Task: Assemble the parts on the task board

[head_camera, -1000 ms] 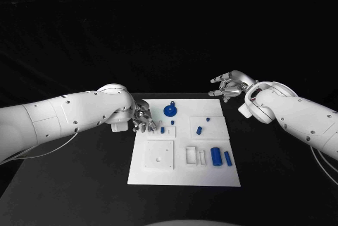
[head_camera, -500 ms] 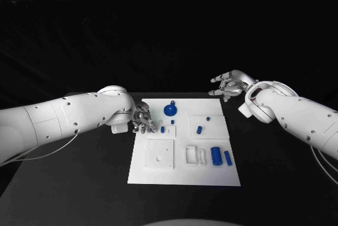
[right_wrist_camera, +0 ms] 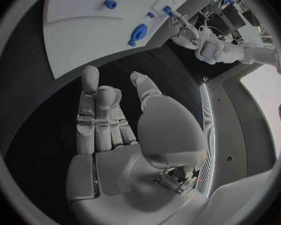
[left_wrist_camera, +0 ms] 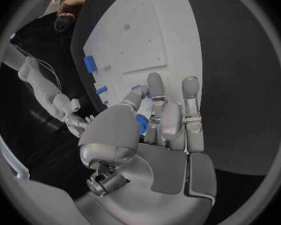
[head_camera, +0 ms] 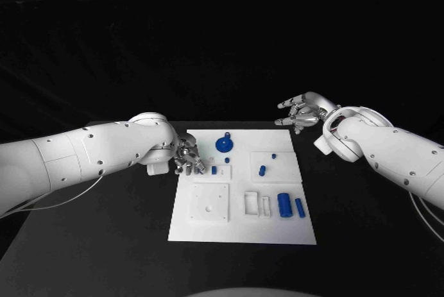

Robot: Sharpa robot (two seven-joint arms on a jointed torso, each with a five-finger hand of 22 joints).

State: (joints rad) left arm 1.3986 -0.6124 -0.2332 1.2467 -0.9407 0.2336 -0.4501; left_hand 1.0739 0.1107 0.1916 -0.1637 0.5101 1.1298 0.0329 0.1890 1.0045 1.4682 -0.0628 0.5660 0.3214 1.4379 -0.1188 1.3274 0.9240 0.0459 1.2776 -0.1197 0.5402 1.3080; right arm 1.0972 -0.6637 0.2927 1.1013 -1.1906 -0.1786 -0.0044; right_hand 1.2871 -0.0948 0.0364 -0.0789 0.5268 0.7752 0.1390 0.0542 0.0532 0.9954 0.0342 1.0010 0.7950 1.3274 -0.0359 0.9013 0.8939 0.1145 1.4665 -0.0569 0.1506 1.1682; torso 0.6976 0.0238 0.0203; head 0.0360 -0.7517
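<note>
My left hand [head_camera: 188, 159] pinches a blue part [left_wrist_camera: 141, 123] at the board's [head_camera: 242, 229] left edge; a loose pinch could drop it. My right hand [head_camera: 299, 113] hovers spread and empty beyond the far corner.

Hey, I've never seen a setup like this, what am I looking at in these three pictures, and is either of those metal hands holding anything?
It is a robot with two white arms ending in silver hands, at a black table. One picture looks down from its head; the two round ones come from cameras at each wrist. In the middle lies a white task board carrying small blue parts, among them a round blue piece near its far edge. The left hand is at the board's left edge; its wrist view shows a small blue part between its fingers, so it seems to be held. The right hand hangs beyond the board's far right corner, open and empty.
</note>
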